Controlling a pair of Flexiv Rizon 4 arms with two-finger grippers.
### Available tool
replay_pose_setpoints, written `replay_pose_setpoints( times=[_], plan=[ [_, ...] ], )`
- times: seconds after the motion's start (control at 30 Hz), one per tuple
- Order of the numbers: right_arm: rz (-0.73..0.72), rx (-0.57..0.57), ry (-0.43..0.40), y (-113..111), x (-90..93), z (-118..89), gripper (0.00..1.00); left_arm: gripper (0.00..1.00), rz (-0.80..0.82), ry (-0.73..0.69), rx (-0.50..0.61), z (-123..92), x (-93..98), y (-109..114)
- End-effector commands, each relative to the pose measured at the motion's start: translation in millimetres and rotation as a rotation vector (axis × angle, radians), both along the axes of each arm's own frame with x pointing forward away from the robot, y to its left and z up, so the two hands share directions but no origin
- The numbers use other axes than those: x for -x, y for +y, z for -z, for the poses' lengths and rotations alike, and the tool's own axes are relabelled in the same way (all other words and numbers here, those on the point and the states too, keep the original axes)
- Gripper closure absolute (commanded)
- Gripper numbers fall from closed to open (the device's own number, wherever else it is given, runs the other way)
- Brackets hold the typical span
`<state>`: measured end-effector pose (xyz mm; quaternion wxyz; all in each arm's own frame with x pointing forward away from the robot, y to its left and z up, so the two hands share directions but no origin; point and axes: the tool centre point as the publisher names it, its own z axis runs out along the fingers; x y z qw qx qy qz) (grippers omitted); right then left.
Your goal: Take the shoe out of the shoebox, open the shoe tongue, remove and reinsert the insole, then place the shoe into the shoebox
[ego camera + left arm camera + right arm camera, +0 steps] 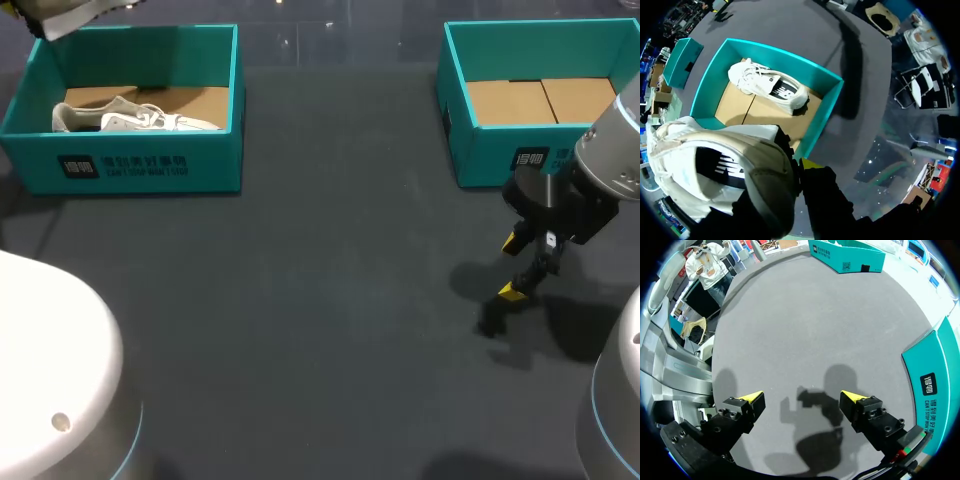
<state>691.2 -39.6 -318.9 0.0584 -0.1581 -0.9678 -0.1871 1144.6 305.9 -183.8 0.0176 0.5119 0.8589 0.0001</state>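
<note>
**One shoe out, most of the task ahead**

One shoe is hanging clear of its box: the left gripper [799, 169] is holding the lifted shoe [715, 170] by its heel end, above the left shoebox [120, 165] at the table's far left corner. Only one yellow tip is showing beside the shoe, so I am judging, rather than seeing, that the fingers are pinching it. A second shoe [135, 118] is sitting upright on the cardboard floor of that same box.

Going by this, the taking-out step is nearly done. The shoe is not yet resting on the table [320, 300]. The tongue, the insole's removal and return, and the putting back are all waiting.

The right gripper [513, 266] is hovering well above the table near its right edge, with its fingers spread wide and nothing between them. It is sitting just in front of the right shoebox [500, 150], which is showing only its cardboard bottom.

The table is wearing a dark grey, matte covering, and the right gripper is casting a soft shadow onto it. The two boxes are standing well apart along the far edge.
</note>
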Motion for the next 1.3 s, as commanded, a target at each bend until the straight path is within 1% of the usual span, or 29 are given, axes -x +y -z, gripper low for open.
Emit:
replay_pose_setpoints(
  times=[0.03,0.07,0.13,0.17,0.23,0.6,0.7,0.8,1.0,1.1,1.3],
  plan=[
    [0.000,0.002,-0.001,0.1,0.7,0.4,0.00,1.00,0.093,-0.025,-0.032,-0.1,-3.0,-2.2],
    [0.000,0.002,-0.001,0.1,0.7,0.4,0.00,1.00,0.151,-0.027,-0.029,1.7,-2.2,-2.4],
    [0.000,0.002,-0.001,0.1,0.7,0.4,0.00,1.00,0.212,-0.026,-0.039,5.8,-1.6,-3.6],
    [0.000,0.002,-0.001,0.1,0.7,0.4,0.00,1.00,0.275,-0.020,-0.035,8.3,-0.3,-3.5],
    [0.000,0.002,-0.001,0.1,0.7,0.4,0.00,1.00,0.313,-0.037,-0.082,14.1,-3.3,-3.3],
    [0.000,0.002,-0.001,0.1,0.7,0.4,0.00,1.00,0.313,-0.037,-0.082,14.1,-3.3,-3.3],
    [0.000,0.002,-0.001,0.1,0.7,0.4,0.00,1.00,0.340,-0.042,-0.090,27.2,-7.1,-8.2],
    [0.000,0.002,-0.001,0.1,0.7,0.4,0.00,1.00,0.365,-0.046,-0.107,35.3,-9.5,-10.8],
    [0.000,0.002,-0.001,0.1,0.7,0.4,0.00,1.00,0.400,-0.059,-0.117,45.3,-13.1,-17.1],
    [0.000,0.002,-0.001,0.1,0.7,0.4,0.00,1.00,0.395,-0.025,-0.102,52.9,-18.5,-18.4],
    [0.000,0.002,-0.001,0.1,0.7,0.4,0.00,1.00,0.395,-0.025,-0.102,52.9,-18.5,-18.4]
  ],
)
